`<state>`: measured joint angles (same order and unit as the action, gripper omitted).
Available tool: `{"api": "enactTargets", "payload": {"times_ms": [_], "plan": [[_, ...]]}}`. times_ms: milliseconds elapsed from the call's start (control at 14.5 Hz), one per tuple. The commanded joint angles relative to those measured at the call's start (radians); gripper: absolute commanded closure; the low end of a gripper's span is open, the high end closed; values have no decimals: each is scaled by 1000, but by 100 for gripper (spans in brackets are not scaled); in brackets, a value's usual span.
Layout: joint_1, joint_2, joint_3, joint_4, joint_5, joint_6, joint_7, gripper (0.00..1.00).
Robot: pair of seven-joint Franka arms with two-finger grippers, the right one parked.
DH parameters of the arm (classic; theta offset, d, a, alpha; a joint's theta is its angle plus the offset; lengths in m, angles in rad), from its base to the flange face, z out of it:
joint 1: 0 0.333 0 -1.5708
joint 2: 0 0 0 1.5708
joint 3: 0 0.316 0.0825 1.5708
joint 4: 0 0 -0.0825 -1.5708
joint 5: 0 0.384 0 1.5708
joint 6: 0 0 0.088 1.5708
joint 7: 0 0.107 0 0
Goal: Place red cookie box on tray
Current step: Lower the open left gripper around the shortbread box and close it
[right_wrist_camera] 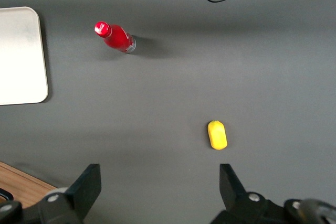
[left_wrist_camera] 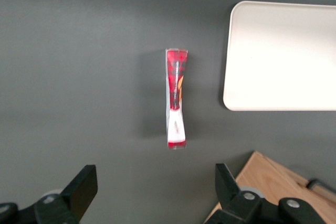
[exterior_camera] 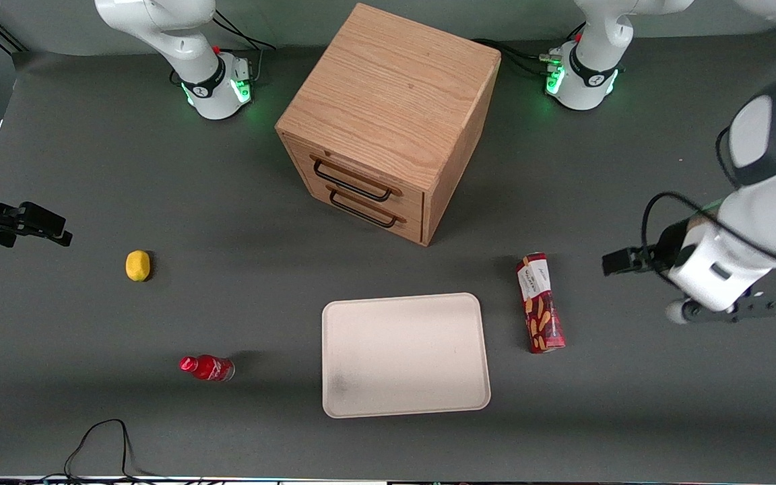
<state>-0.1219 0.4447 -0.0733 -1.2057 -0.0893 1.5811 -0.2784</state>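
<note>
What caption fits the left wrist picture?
Open gripper hovers above the long dark-red cookie box beside the cream-white tray.

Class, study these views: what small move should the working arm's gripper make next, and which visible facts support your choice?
Probably descend onto the red cookie box. It lies flat on the table beside the tray, not on it. The gripper is open and holds nothing, above the table toward the working arm's end; in the wrist view the box sits between its fingers' line, ahead. Lowering there would set up a grasp.
</note>
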Motion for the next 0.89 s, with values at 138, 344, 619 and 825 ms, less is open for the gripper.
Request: {"api": "enactTargets", "payload": {"times_ms": [138, 344, 619, 825], "plan": [[-42, 124, 6, -22, 54, 153, -21, 0], [-65, 178, 7, -95, 56, 300, -19, 0], [-75, 175, 12, -305, 95, 548, -34, 0], [-73, 170, 13, -444, 98, 690, -38, 0]]}}
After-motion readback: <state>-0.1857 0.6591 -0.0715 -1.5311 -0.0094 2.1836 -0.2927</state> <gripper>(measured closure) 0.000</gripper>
